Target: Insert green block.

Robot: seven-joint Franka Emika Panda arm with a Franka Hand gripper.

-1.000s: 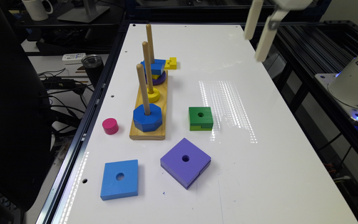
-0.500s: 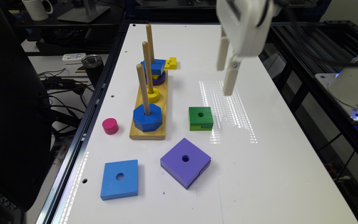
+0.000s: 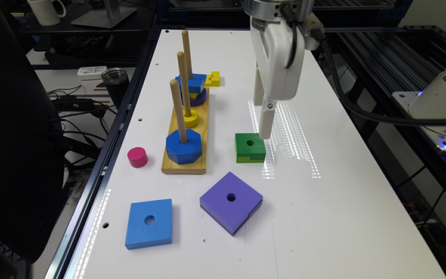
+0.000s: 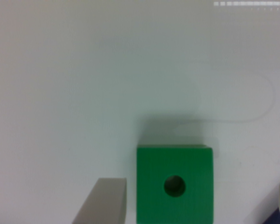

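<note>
Gripper (image 3: 265,130) above green block (image 3: 249,146), jaws wide apart. 1 finger (image 4: 102,201) beside block edge; white table (image 3: 343,193) bare beyond.

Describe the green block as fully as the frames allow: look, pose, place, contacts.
The green block is a small square piece, painted wood by its look, with a dark green top over a lighter green stepped bottom layer and a round centre hole. It lies flat on the white table, hole up, to the exterior view's right of the wooden peg base. The open gripper hangs just above it, one finger on each side; nothing visibly touches the block but the table.
</note>
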